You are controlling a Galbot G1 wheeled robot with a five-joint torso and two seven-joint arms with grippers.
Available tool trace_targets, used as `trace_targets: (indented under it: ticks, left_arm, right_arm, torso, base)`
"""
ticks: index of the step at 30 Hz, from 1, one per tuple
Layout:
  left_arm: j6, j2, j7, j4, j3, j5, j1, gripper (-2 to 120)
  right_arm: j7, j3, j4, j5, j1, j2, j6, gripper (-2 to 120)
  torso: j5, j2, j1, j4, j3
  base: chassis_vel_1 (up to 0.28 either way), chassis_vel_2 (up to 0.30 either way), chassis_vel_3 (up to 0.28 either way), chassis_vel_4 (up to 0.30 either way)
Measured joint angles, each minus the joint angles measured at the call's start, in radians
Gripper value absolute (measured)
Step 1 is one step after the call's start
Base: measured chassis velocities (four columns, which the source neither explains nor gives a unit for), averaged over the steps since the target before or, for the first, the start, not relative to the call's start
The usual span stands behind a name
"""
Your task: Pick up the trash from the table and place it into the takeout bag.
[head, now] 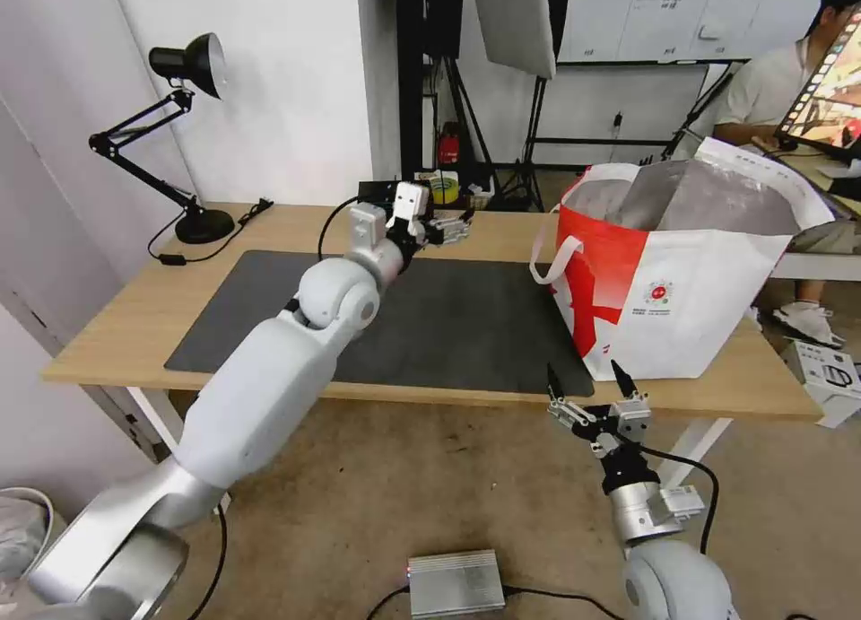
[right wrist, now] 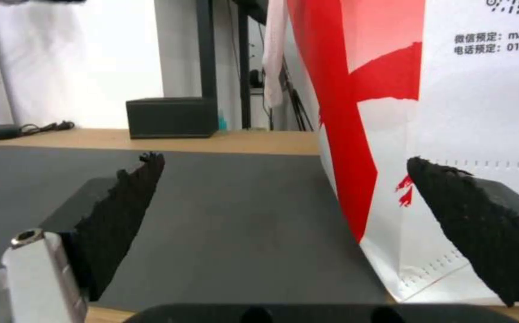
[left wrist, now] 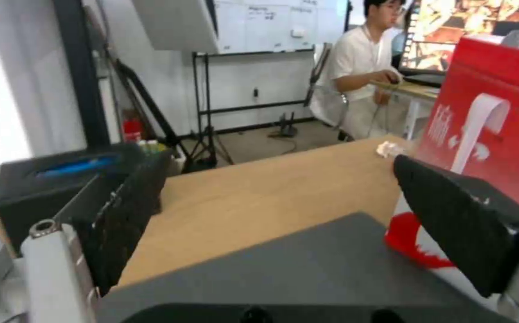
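Note:
A small crumpled white tissue [left wrist: 389, 149], the trash in sight, lies on the bare wood of the table [head: 134, 306] at the far edge, close to the takeout bag's red side. The takeout bag [head: 682, 279] stands upright and open on the table's right end, showing its foil lining. My left gripper [head: 453, 229] reaches over the far edge of the dark mat [head: 466, 324]; it is open with nothing in it, and the tissue is well beyond its fingertips [left wrist: 451, 224]. Open too, my right gripper [head: 587, 382] hovers at the table's front edge, just before the bag's lower left corner [right wrist: 451, 112].
A black tissue box [left wrist: 62, 179] sits at the table's back edge near my left gripper. A black desk lamp [head: 184, 135] and its cable occupy the back left corner. A silver box [head: 456, 582] lies on the floor. A person sits at another desk behind the bag.

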Motion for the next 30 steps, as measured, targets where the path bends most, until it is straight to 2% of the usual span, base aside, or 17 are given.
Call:
trace_targets:
  ticks: [4,7,15,24,30]
  left_arm:
    - [0.001,0.026,0.000,-0.042,-0.047,0.004,0.067,100]
    - [-0.002,0.034,0.000,-0.050,-0.054,0.004,0.080,100]
    - [-0.044,0.085,-0.002,-0.134,-0.147,0.012,0.212,100]
    - [-0.094,0.098,-0.006,-0.184,-0.211,0.067,0.327,100]
    - [-0.113,0.088,0.010,-0.239,-0.284,0.117,0.450,100]
  right_arm:
    - [0.000,0.000,0.000,0.000,0.000,0.000,0.000,100]
    - [0.000,0.000,0.000,0.000,0.000,0.000,0.000,100]
    - [0.000,0.000,0.000,0.000,0.000,0.000,0.000,100]
    - [0.000,0.000,0.000,0.000,0.000,0.000,0.000,100]
    - [0.000,0.000,0.000,0.000,0.000,0.000,0.000,100]
  torso:
    - [0.0001,0.000,0.000,0.0002,0.000]
    - [-0.0001,0.000,0.000,0.0002,0.000]
    - [0.0000,0.000,0.000,0.0001,0.000]
    - [0.0002,0.000,0.000,0.0000,0.000]
    - [0.0001,0.000,0.000,0.0000,0.000]
  base:
    - [0.000,0.000,0.000,0.000]
    - [0.000,0.000,0.000,0.000]
    - [0.000,0.000,0.000,0.000]
    - [0.000,0.000,0.000,0.000]
    - [0.000,0.000,0.000,0.000]
